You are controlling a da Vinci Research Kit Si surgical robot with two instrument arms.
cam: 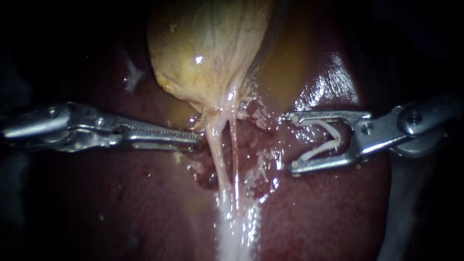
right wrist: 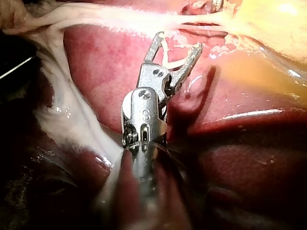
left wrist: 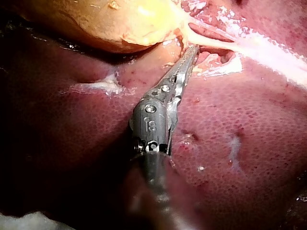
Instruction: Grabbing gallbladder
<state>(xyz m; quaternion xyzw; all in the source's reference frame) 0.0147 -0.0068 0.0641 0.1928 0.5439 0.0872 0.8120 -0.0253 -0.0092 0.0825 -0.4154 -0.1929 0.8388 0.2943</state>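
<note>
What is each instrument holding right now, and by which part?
Right instrument: a white clip, gripped by its two leg ends. Left instrument: tip meets the pale tissue below the gallbladder; a grip cannot be told.

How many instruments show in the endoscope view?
2. The left instrument reaches the tissue just below the gallbladder; the right instrument, gripping a white clip between its jaws, hovers over the liver.

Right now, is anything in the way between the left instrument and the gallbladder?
Nothing visible is. The left instrument has its tip against the pale tubes just under the gallbladder, over bare liver. The right instrument, carrying a white clip, is on the tubes' far side.
</note>
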